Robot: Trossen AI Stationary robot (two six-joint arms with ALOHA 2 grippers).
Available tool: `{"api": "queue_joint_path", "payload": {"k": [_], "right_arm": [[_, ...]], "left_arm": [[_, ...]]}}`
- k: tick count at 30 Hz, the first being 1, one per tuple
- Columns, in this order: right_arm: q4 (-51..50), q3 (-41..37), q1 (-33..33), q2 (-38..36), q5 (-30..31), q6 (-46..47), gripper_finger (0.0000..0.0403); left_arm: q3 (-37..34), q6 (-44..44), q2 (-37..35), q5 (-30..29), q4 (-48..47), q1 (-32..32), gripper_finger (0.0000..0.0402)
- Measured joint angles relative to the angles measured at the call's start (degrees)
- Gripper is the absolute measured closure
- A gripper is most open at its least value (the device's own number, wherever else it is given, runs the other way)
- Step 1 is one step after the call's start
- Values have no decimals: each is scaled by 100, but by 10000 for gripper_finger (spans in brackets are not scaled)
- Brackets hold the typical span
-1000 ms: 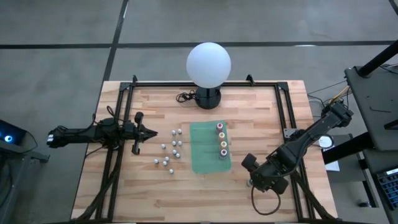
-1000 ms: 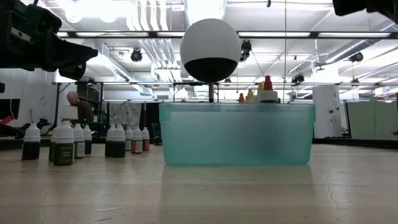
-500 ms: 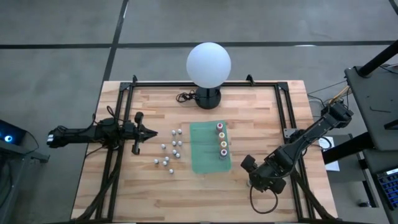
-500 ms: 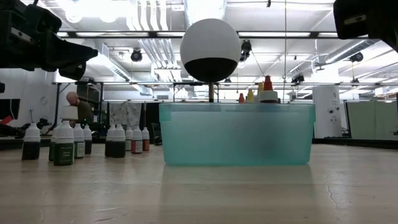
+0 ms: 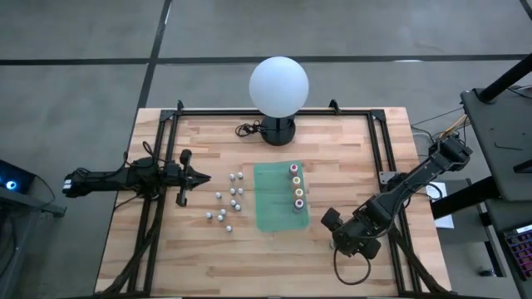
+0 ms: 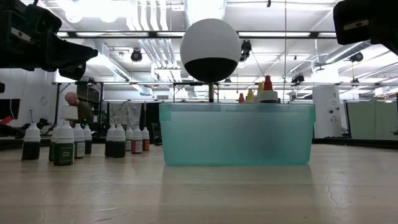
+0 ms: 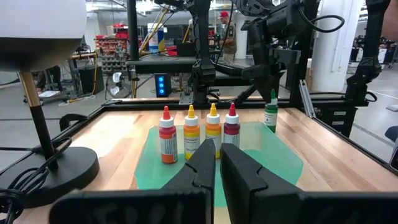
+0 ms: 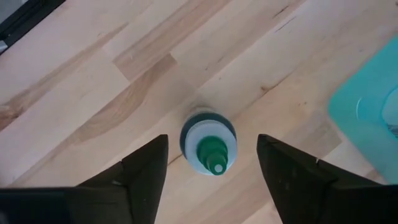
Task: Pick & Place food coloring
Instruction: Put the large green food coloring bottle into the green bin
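Observation:
A green-topped food coloring bottle (image 8: 211, 149) stands upright on the wood near the table's front right. My right gripper (image 8: 211, 142) hangs above it, pointing steeply down. It is open, with one finger on either side of the bottle and not touching it. In the high view the right gripper (image 5: 336, 241) covers this bottle. Several colour-topped bottles (image 7: 199, 132) stand in a row on the green rectangle (image 5: 278, 199), which is a teal tub (image 6: 236, 134) in the low view. Small white-capped bottles (image 5: 226, 199) stand left of it. My left gripper (image 5: 205, 176) waits shut at the left, level.
A white globe lamp (image 5: 278, 83) on a black base stands at the far middle, its cord beside it. Black frame rails (image 5: 162, 166) run along the table's left and right sides. Bare wood lies between the tub and the near edge.
My right gripper has sunk a little toward the green-topped bottle; in the low view more of the arm shows at the top right. The bottles have stayed where they were.

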Motion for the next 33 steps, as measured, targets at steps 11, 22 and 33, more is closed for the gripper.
{"api": "queue_joint_path", "payload": {"k": [11,22,33], "right_arm": [[31,-17,0,0,-43,0,207],[63,-90,2,0,-201,0,262],[83,-94,2,0,-201,2,289]], "left_arm": [[0,-1,0,0,2,0,401],[0,-2,0,0,0,0,401],[0,-2,0,0,0,0,401]]}}
